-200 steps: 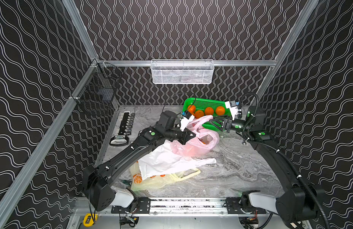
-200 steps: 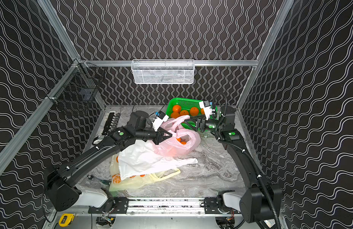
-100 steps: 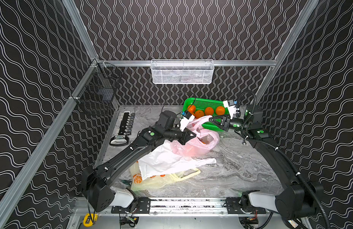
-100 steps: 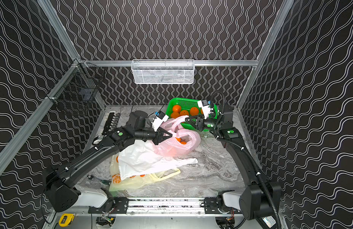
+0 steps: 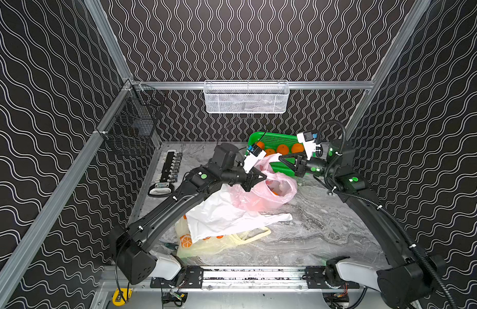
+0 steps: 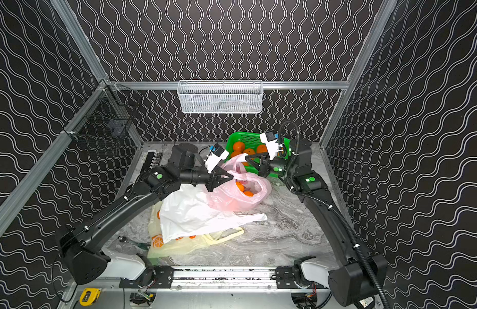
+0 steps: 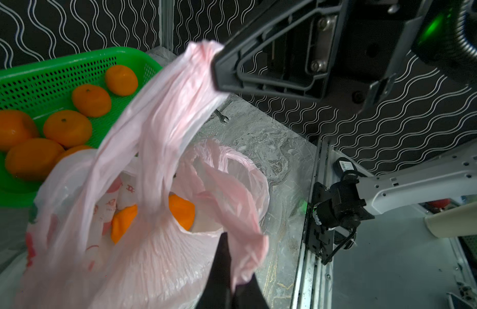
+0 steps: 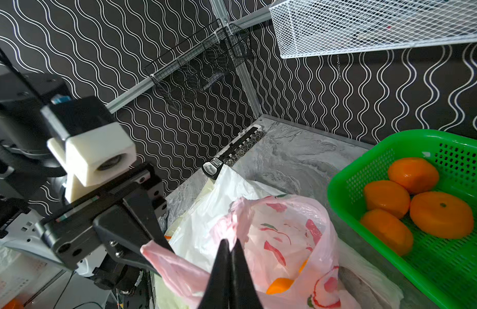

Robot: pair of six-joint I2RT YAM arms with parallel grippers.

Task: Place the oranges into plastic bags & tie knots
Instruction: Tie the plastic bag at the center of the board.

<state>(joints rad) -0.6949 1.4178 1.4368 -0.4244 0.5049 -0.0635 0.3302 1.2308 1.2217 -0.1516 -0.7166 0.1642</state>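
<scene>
Judging by how things lie, you are at the knot step for the pink bag. The grey marbled bench (image 5: 325, 227) carries a crumpled white bag (image 5: 218, 216) lying over a pale yellow bag (image 5: 205, 247) with orange prints. Both are flat and slack and look empty.

At the far side sits the green basket (image 5: 280, 139), rigid perforated plastic, with several oranges (image 7: 67, 128) left in it. Just in front of it slumps the pink bag (image 5: 264, 195), thin translucent film with red prints. At least two of the round, smooth fruits show through its open mouth, and its two handles are drawn up into wrinkled straps.

Your left pincer (image 5: 263, 177) is clamped fully together on one handle. Your right pincer (image 5: 281, 158) is clamped on the other, and the two tips sit near each other above the mouth.

The next move, as I read it, is to cross the straps and pass one under the other, so one pincer will have to let go and re-grip. The film looks slippery and stretchy, so keep the tension gentle. The fruit will likely roll if the bag tips.
</scene>
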